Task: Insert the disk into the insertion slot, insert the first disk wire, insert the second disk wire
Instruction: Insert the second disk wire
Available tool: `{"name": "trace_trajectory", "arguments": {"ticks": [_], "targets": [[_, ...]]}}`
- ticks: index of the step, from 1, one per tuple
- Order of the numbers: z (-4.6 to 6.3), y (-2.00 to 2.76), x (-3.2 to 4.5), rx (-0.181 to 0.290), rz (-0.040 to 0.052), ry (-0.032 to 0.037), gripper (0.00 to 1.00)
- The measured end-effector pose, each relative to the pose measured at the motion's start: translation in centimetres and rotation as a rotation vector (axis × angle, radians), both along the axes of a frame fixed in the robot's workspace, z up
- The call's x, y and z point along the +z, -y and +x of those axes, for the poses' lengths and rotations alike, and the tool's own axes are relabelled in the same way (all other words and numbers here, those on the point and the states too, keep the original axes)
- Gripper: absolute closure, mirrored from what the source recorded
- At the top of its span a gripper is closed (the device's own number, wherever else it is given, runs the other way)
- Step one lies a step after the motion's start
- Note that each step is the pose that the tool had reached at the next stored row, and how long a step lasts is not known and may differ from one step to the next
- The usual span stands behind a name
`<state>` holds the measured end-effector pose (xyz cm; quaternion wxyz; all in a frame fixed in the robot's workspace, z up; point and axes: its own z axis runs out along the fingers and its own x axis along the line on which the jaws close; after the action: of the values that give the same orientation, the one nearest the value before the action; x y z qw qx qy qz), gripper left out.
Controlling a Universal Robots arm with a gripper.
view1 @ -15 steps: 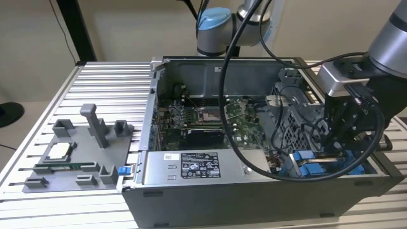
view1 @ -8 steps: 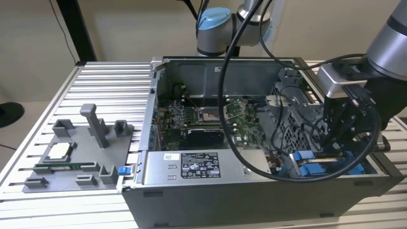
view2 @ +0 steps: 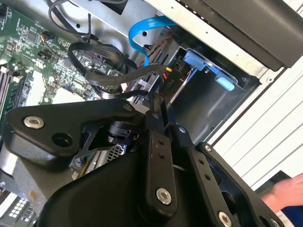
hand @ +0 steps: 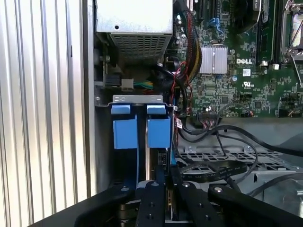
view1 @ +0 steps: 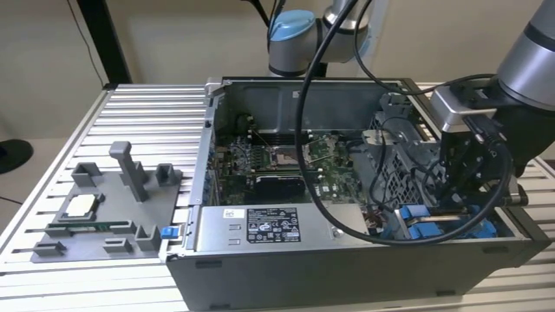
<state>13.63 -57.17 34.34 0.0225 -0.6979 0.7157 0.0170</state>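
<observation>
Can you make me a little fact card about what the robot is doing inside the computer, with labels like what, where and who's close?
place: open computer case on a slatted metal table
robot part: gripper lowered into the corner of the case at the exterior view's right
nearest thing: disk in its blue caddy, sitting in the bay
beside it: grey power supply box
also inside: green motherboard, black cables
on the table: grey parts holder

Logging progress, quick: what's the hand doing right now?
Hand: down inside the computer case beside the blue disk caddies; fingers drawn together.
</observation>
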Motion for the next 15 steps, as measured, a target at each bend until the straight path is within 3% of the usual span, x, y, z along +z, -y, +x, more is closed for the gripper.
{"name": "trace_trajectory", "arguments": {"ticks": [15], "targets": [[-0.01,-0.01,-0.34,-0.008,0.0001,-0.0012,1.0]]}}
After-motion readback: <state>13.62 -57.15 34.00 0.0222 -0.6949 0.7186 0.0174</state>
